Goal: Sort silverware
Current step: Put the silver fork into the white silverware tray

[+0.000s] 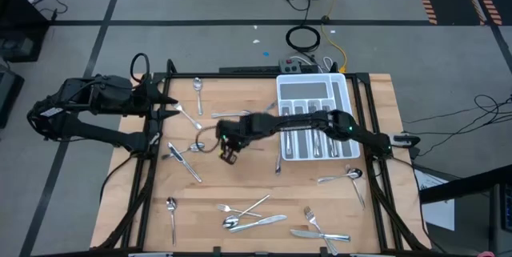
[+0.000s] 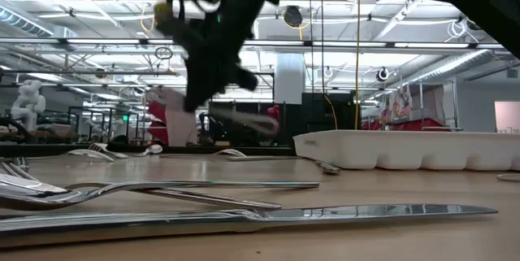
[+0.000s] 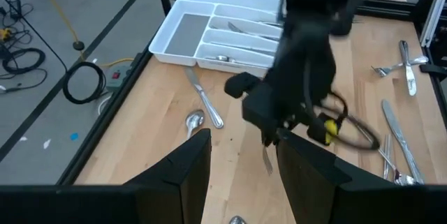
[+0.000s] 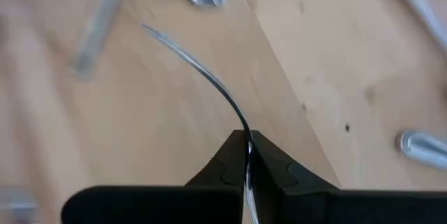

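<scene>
Wooden tabletop (image 1: pixel 240 185) in a dark frame, grey floor around it, cables lying beyond the far edge. White cutlery tray (image 1: pixel 314 89) sits at the far right of the tabletop, a few pieces already in its slots. Right arm reaches from the right side over the tray toward the middle, wrist bent down. Right claw (image 1: pixel 230 156) is above the tabletop centre, clenched on a thin piece of silverware (image 4: pixel 209 77); the wrist view shows the fingers (image 4: pixel 223 161) pinched together on its slim curved shaft, which runs out past the tips; which end is gripped I cannot tell. In the low view the same claw (image 2: pixel 213 90) hangs clear of the wood with the piece sticking out sideways. Left arm is folded at the left edge, its claw (image 1: pixel 170 103) over the far left corner, fingers (image 3: pixel 183 172) parted and holding nothing. Loose silverware (image 1: pixel 256 217) lies scattered: a cluster near the front edge, a spoon (image 1: pixel 170 206) at front left, more pieces by the left arm and in front of the tray.
</scene>
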Motion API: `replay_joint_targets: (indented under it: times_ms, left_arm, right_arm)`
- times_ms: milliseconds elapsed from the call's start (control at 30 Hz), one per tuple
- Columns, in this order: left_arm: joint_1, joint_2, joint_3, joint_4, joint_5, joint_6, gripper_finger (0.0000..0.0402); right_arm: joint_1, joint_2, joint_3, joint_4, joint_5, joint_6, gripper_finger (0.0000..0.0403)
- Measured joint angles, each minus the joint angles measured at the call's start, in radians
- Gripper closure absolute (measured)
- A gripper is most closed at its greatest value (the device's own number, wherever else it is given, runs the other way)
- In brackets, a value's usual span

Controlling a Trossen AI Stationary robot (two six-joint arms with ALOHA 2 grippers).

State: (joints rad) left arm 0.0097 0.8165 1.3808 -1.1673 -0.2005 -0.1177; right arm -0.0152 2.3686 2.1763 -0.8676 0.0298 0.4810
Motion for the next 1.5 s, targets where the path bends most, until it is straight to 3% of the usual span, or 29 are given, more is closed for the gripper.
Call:
replay_joint_targets:
  times_ms: [200,367,467,633,800,967,1167,1500]
  left_arm:
    - [0.000,0.000,0.000,0.001,0.000,-0.005,0.0236]
    - [0.000,0.000,0.000,0.008,-0.019,-0.005,0.0236]
    - [0.000,0.000,0.000,0.012,-0.037,-0.007,0.0236]
    - [0.000,0.000,0.000,0.021,-0.050,-0.031,0.0236]
    - [0.000,0.001,0.000,0.077,-0.095,-0.032,0.0236]
    - [0.000,0.024,0.000,0.177,-0.128,-0.023,0.0236]
    - [0.001,0.080,0.001,0.262,-0.151,0.001,0.0236]
    - [0.002,0.204,0.000,0.270,-0.150,-0.007,0.0236]
  right_arm:
    - [-0.070,-0.100,0.088,-0.094,-0.089,-0.017,0.0403]
    - [-0.145,-0.266,0.084,-0.329,-0.024,-0.099,0.0403]
    - [-0.199,-0.402,0.012,-0.366,0.008,-0.105,0.0403]
    - [-0.310,-0.722,-0.287,-0.242,0.023,-0.033,0.0403]
    - [-0.409,-1.086,-0.762,0.092,-0.029,0.129,0.0403]
    - [-0.427,-1.333,-1.218,0.403,-0.088,0.344,0.0403]
    - [-0.420,-1.482,-1.581,0.708,-0.115,0.549,0.0403]
    - [-0.420,-1.567,-1.884,0.941,-0.041,0.701,0.0403]
